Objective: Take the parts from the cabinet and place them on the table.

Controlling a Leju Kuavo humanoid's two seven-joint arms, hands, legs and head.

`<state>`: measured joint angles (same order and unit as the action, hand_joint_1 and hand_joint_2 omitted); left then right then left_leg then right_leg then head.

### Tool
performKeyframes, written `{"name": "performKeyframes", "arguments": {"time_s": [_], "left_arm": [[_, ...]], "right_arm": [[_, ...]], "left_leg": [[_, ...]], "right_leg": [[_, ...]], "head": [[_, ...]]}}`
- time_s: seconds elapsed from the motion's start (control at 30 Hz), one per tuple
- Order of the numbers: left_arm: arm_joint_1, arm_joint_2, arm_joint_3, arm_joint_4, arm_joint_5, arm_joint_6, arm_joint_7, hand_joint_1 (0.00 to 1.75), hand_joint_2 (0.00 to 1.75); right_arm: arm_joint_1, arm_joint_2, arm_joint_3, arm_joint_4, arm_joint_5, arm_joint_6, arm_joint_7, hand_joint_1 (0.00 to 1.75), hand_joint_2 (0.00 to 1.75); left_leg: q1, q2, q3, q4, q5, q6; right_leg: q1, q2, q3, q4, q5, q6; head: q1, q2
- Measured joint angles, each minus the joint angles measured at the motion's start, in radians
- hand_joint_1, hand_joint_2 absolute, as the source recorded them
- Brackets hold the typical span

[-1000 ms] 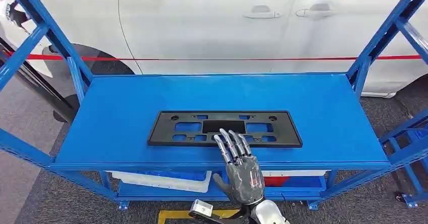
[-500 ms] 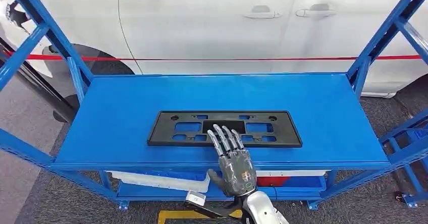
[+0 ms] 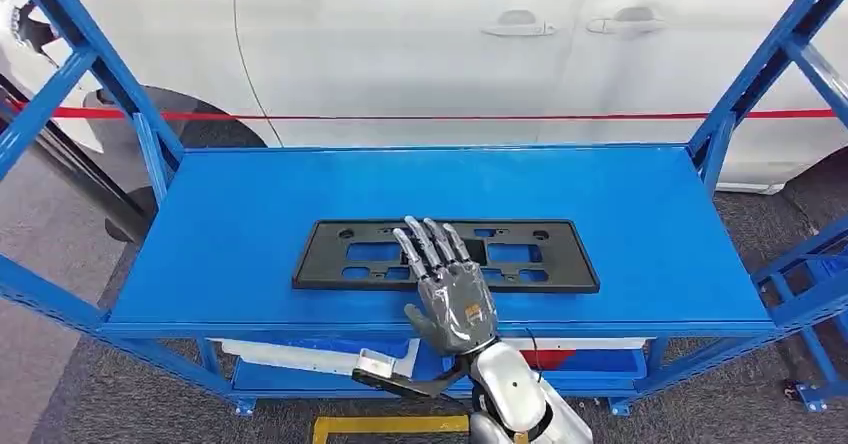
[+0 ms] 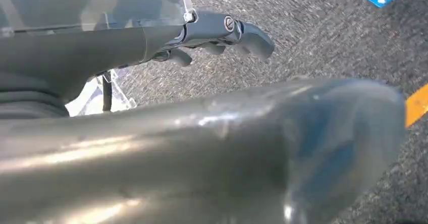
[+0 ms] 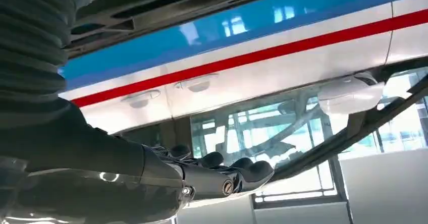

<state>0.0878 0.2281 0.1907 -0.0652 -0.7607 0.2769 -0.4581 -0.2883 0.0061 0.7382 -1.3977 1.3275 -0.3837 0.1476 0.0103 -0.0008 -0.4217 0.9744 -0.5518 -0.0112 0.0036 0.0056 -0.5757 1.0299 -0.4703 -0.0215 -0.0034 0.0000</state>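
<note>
While the plate, a flat black plastic frame w/ rectangular cut-outs and small holes, is lying on the blue shelf, its long axis is running across the robot's view, parallel to the shelf's front edge. The right hand is reaching over that edge near the plate's middle, palm down; its fingers are stretching out straight and a bit apart over the plate to its far edge, holding nothing. Whether they are touching the plate, I cannot tell. So the plate is lying directly under the fingers, crosswise to them.

The left hand is hanging low over grey carpet, away from the shelf, fingers curling loosely, nothing in it, so the right is much nearer.

The plate is looking thin, rigid, matte; the shelf is smooth painted metal. Prob. the thumb needs to get under the near rim before a lift.
</note>
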Motion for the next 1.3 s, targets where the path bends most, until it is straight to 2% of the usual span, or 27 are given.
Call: {"name": "performKeyframes", "arguments": {"time_s": [0.5,1.1,1.3], "left_arm": [[-0.001,0.014,-0.018,-0.013,0.058,-0.027,0.009,0.00,0.00],[-0.001,0.020,-0.035,-0.016,0.104,-0.028,0.021,0.00,0.00],[-0.001,0.020,-0.052,-0.016,0.134,-0.027,0.018,0.00,0.00]], "right_arm": [[-0.036,0.000,0.007,0.075,-0.018,0.106,0.018,0.00,1.75],[-0.040,0.000,0.004,0.192,0.041,0.084,0.053,0.00,1.75],[-0.043,-0.001,-0.039,0.250,0.147,0.031,0.123,0.00,1.75]], "left_leg": [[0.000,0.000,0.000,0.000,0.000,0.000],[0.000,0.000,0.000,0.000,0.000,0.000],[0.000,0.000,0.001,0.000,0.000,0.000]], "right_leg": [[0.000,0.000,0.000,0.000,0.000,0.000],[0.000,0.000,0.000,0.000,0.000,0.000],[0.000,0.000,0.001,0.000,0.000,0.000]], "head": [[0.000,0.000],[0.000,0.000],[0.000,0.000]]}}
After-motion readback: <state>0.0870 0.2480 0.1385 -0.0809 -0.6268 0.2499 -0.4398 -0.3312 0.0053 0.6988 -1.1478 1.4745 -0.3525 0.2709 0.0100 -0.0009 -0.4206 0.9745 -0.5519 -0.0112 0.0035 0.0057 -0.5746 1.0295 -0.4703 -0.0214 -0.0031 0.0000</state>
